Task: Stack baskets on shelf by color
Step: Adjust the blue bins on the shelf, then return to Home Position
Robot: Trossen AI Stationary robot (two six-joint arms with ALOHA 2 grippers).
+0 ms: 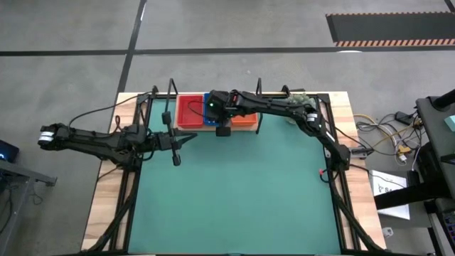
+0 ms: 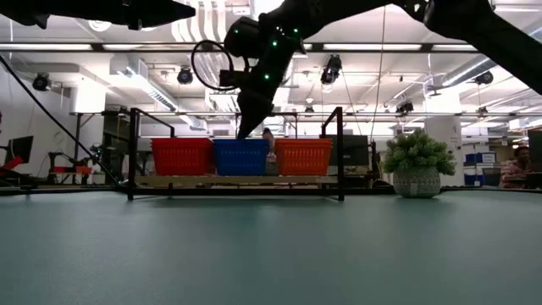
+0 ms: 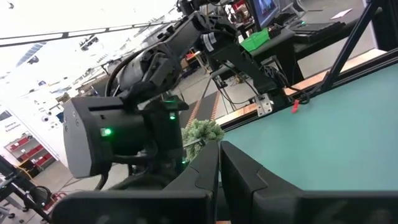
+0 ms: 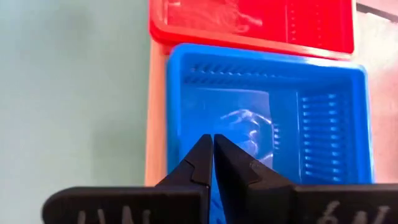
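A red basket (image 2: 181,156), a blue basket (image 2: 240,156) and an orange basket (image 2: 302,156) stand side by side on the light-wood shelf (image 2: 237,180) at the table's far edge. My right gripper (image 4: 213,149) is shut and empty. It points down over the blue basket (image 4: 267,106), just above its rim in the low view (image 2: 246,129). The red basket (image 4: 249,18) lies beside it. My left gripper (image 1: 192,139) is shut and empty. It is raised in front of the shelf's left part and points toward the table's right edge.
Black upright frames (image 2: 340,152) stand at both ends of the shelf. A small potted plant (image 2: 416,165) stands at the far right, beyond the shelf. The green table top (image 1: 234,192) stretches from the shelf to the near edge.
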